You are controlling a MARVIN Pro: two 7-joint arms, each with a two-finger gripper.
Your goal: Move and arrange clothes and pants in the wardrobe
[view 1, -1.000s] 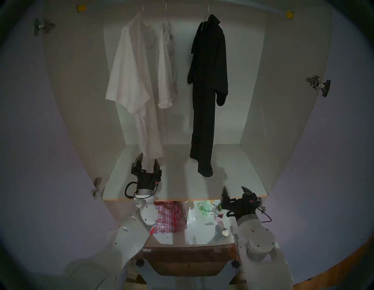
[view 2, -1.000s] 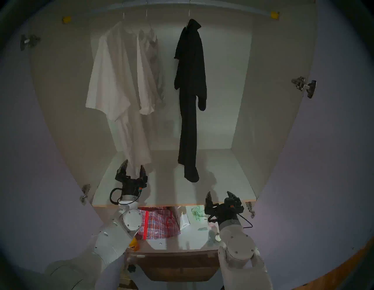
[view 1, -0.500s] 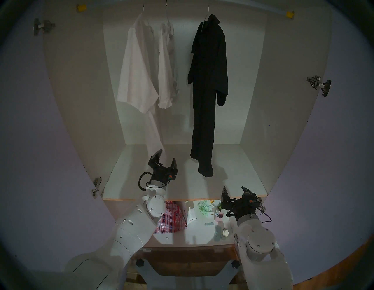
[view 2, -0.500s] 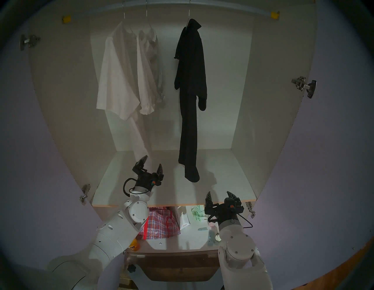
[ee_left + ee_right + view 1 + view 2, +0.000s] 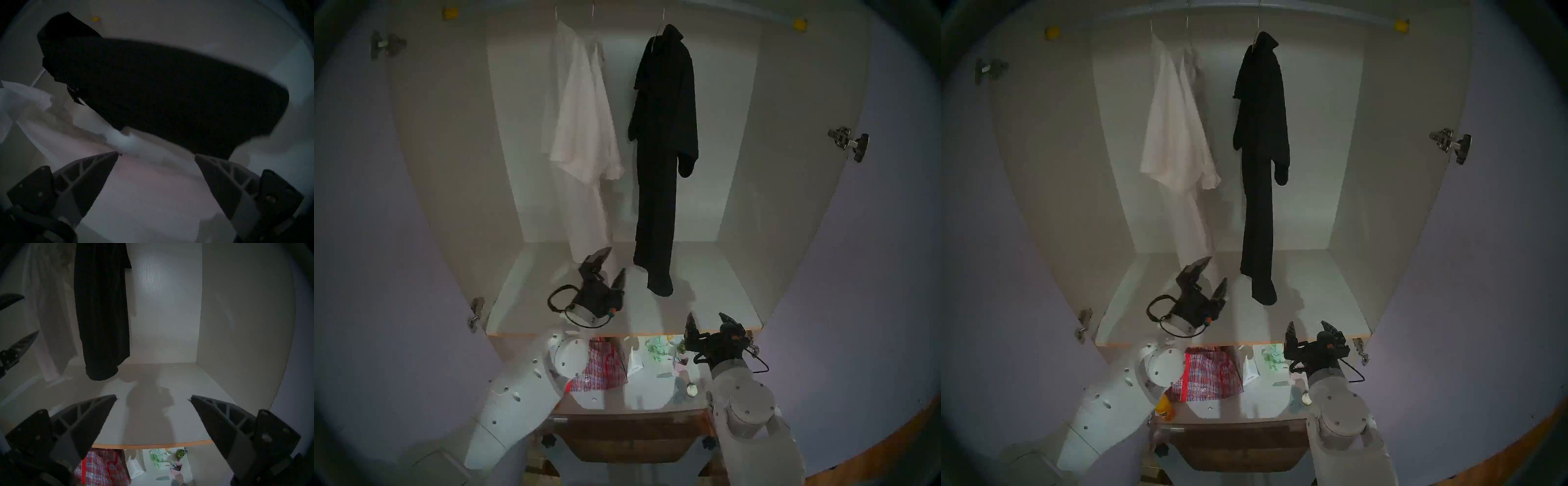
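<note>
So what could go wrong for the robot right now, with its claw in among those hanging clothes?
The open left claw sits at the hem of the white shirt, so the cloth could snag on a finger and pull off its thin hanger. The shirt also hangs slanted towards the black garment; pushing further may bunch or tangle them.

Dim light is washing every view, dark fisheye rims crowding the corners. Soft shadows are pooling on the shelf point(image 5: 704, 305) under the black garment point(image 5: 663, 142). The left wrist view is smearing with motion blur; the right wrist view is holding sharper.
</note>
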